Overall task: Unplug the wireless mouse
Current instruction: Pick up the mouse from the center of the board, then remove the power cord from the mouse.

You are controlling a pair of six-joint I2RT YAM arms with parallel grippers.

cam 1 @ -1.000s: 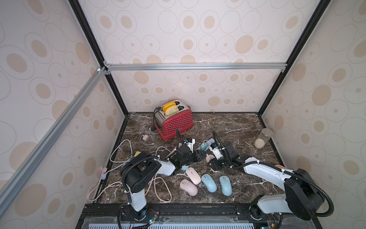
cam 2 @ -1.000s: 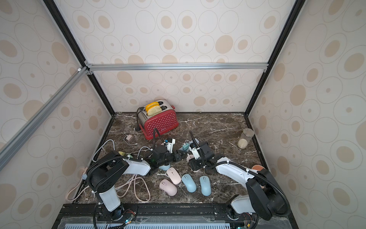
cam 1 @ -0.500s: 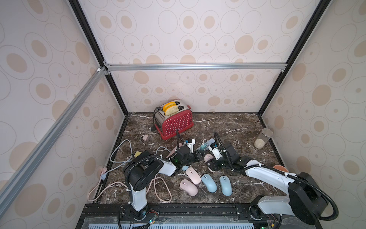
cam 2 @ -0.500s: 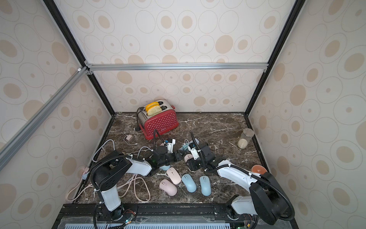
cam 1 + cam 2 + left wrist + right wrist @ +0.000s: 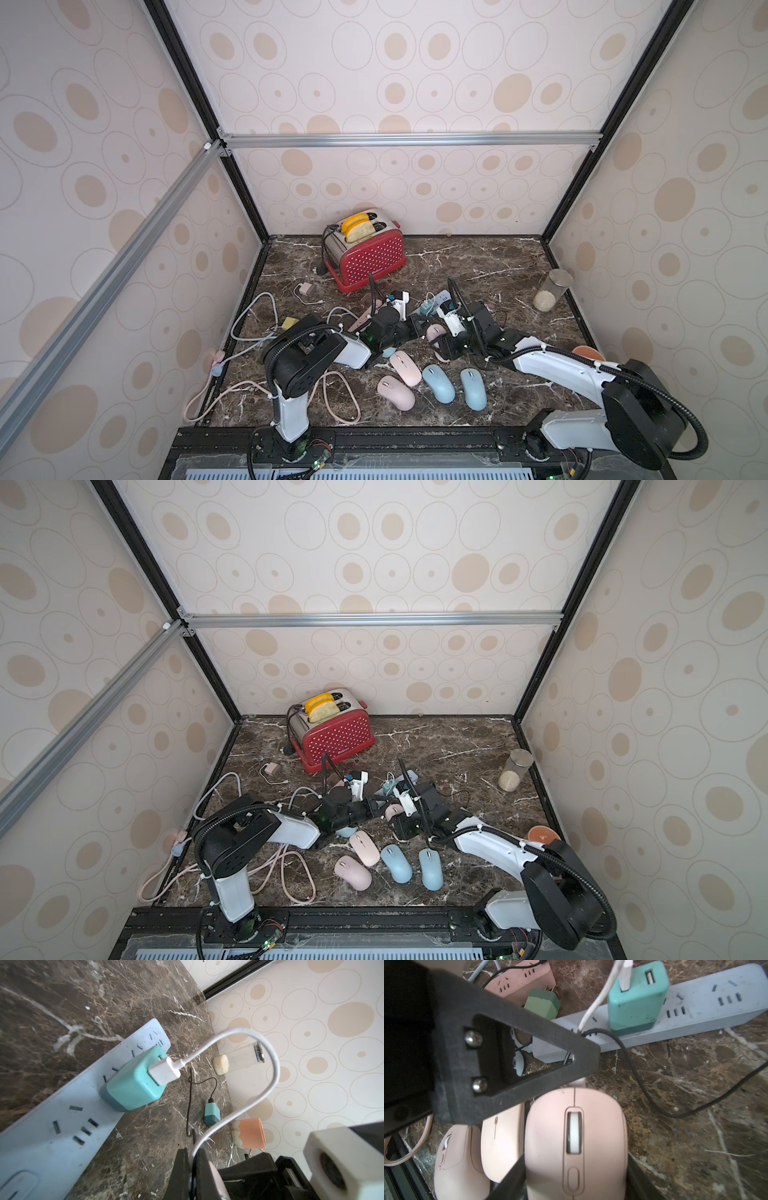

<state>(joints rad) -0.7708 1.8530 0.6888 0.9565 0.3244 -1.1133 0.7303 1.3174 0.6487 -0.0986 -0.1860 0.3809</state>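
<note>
The wireless mouse (image 5: 575,1142) is pink with a white wheel, and my right gripper (image 5: 575,1180) is shut on its two sides. In both top views it sits mid-table (image 5: 435,331) (image 5: 392,811). A white cable (image 5: 270,1057) loops from the mouse's front to a USB plug (image 5: 164,1071) in a teal charger (image 5: 135,1082), which stands on a blue power strip (image 5: 62,1109). My left gripper (image 5: 192,1159) is shut on that cable right at the mouse's nose (image 5: 422,324). The plug in the mouse is hidden behind the jaws.
Two pink mice (image 5: 405,368) (image 5: 395,392) and two blue ones (image 5: 438,383) (image 5: 473,388) lie near the front. A red toaster (image 5: 365,255) stands at the back, a glass jar (image 5: 552,289) and an orange cup (image 5: 249,1134) at the right. Loose cables and a small teal charger (image 5: 212,1115) lie around.
My left gripper's jaws have closed onto the white cable at the mouse's front. The right gripper has kept its hold on the pink mouse and has shifted only slightly.
</note>
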